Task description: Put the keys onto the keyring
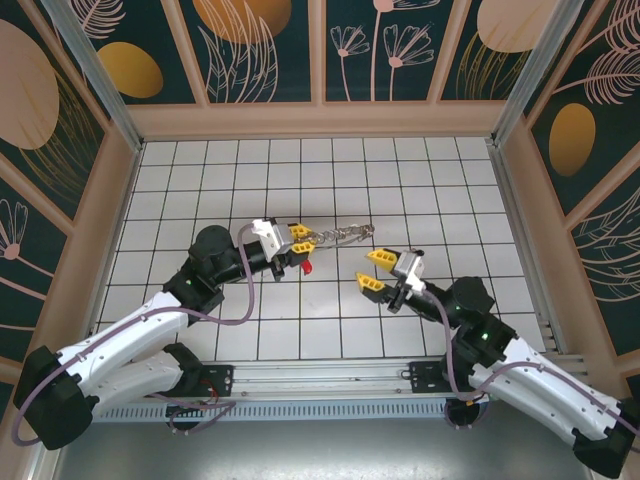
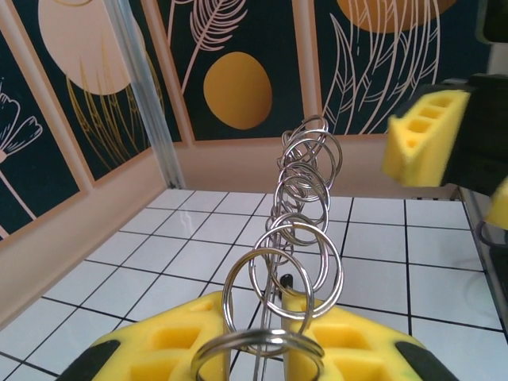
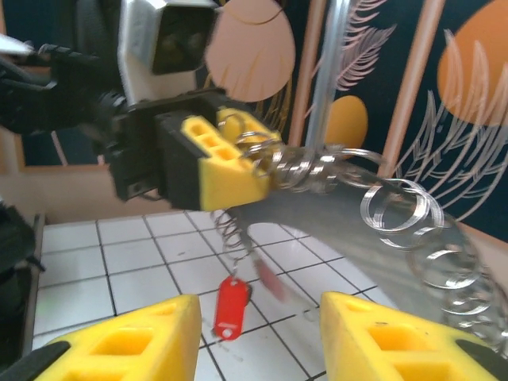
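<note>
1. The left gripper (image 1: 299, 240) is pinching one end of the keyring (image 1: 340, 235), its yellow fingers (image 2: 159, 349) pressed against the metal from both sides.
2. The keyring is showing as a string of linked silvery rings, and it is sticking out from the left gripper toward the right, raised above the white tiled table (image 1: 300, 180).
3. In the left wrist view the rings (image 2: 302, 208) are rising out of the gap between the fingers and curving up and away.
4. A red key (image 1: 307, 266) tag is hanging below the left gripper on a thin coiled wire. In the right wrist view it (image 3: 231, 305) is blurred. Where the wire joins the keyring is not clear.
5. The right gripper (image 1: 374, 271) is hovering near the free end of the keyring and facing the left gripper.
6. Its yellow fingers (image 3: 119, 345) are spread apart with nothing between them, and they are not touching the rings.
7. One right finger (image 2: 421, 135) is showing at the upper right of the left wrist view, beside the rings and apart from them.
</note>
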`<control>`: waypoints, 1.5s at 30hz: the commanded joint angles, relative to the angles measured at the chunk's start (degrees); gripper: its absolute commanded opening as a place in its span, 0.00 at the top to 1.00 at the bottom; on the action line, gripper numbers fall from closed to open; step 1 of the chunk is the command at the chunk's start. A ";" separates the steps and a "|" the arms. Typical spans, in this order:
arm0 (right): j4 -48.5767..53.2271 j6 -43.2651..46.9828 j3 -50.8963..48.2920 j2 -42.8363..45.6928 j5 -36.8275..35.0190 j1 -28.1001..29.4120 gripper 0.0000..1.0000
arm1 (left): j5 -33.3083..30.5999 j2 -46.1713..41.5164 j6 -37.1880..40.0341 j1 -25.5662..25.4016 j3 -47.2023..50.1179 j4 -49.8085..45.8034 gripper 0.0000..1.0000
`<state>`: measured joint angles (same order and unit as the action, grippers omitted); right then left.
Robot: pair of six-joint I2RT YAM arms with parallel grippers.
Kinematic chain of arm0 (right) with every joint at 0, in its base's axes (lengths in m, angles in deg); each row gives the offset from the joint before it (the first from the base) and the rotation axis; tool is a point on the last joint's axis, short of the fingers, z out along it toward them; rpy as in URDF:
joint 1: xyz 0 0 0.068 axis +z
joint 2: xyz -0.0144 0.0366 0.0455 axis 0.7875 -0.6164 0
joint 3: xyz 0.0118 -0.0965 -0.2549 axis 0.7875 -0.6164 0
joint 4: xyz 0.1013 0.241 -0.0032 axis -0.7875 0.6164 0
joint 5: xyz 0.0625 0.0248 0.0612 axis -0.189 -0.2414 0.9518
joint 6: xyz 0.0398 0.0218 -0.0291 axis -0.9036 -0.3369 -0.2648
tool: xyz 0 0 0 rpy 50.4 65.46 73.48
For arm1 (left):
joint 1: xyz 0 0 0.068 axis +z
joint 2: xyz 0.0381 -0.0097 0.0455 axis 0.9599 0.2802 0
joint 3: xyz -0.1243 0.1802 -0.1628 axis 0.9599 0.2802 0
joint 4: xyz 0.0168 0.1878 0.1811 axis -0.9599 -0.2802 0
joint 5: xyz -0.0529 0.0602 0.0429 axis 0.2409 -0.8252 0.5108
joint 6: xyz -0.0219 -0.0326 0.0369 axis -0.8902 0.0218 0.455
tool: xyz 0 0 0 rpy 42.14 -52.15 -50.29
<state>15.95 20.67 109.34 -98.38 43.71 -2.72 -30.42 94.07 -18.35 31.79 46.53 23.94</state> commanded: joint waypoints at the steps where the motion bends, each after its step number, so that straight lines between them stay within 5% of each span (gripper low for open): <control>1: -12.15 -8.99 -2.01 0.83 5.78 -4.16 0.53 | 3.97 0.32 -1.04 0.11 0.48 5.96 1.00; 8: -13.66 -11.40 -1.86 -0.29 8.21 -7.13 0.53 | 4.91 0.46 -0.51 0.13 0.92 6.97 1.00; 14: -12.04 -11.12 -0.95 -1.36 9.53 -7.22 0.64 | 7.45 0.77 0.06 0.16 0.86 7.30 1.00; 31: -10.32 -12.59 -1.40 -0.59 4.41 -7.57 0.63 | 10.48 0.15 0.94 0.14 1.22 8.33 1.00; 45: -12.16 -13.31 -0.92 -3.82 7.29 -7.57 0.67 | 12.56 1.82 1.82 -0.10 0.41 7.69 1.00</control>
<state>6.35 8.23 107.26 -102.03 49.85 -9.93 -20.17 95.85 -17.83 31.79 47.58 28.12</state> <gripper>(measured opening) 0.332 0.223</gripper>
